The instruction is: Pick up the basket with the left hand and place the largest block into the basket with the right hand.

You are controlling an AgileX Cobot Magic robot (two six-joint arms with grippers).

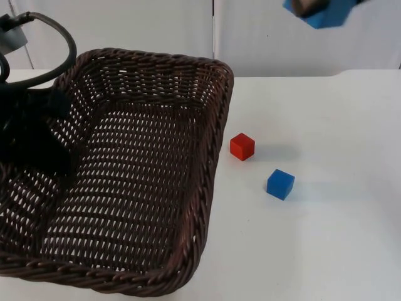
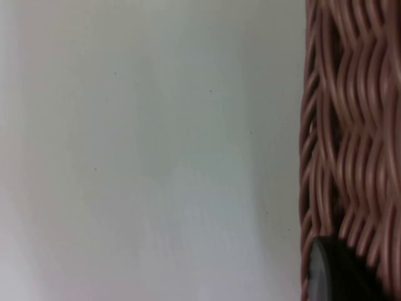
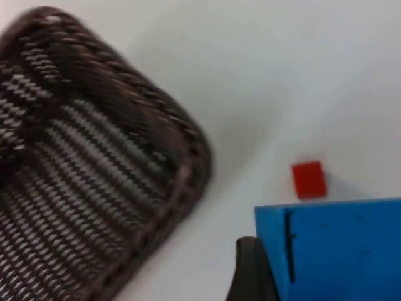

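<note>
Wicker basket (image 1: 125, 182) fills the near left part of the white table top (image 1: 338, 251), lifted and tilted toward the camera, its empty floor open to above. The left gripper (image 1: 37, 144) sits at the basket's left wall with the weave against its fingertip in the left wrist view, so it holds the basket by that side. Just off the basket's right rim lies a small red block (image 1: 242, 147), and a little nearer the table's near edge and further right, a small blue block (image 1: 280, 184); the two are apart and both rest on the table.

Farthest back, high above the far right of the table, the right gripper (image 1: 313, 7) is clamped on the large blue block (image 1: 326, 15), seen close in the right wrist view (image 3: 332, 248). From that block the basket opening lies down and to the robot's left, so the coming move should carry it leftward over the right rim before release.
</note>
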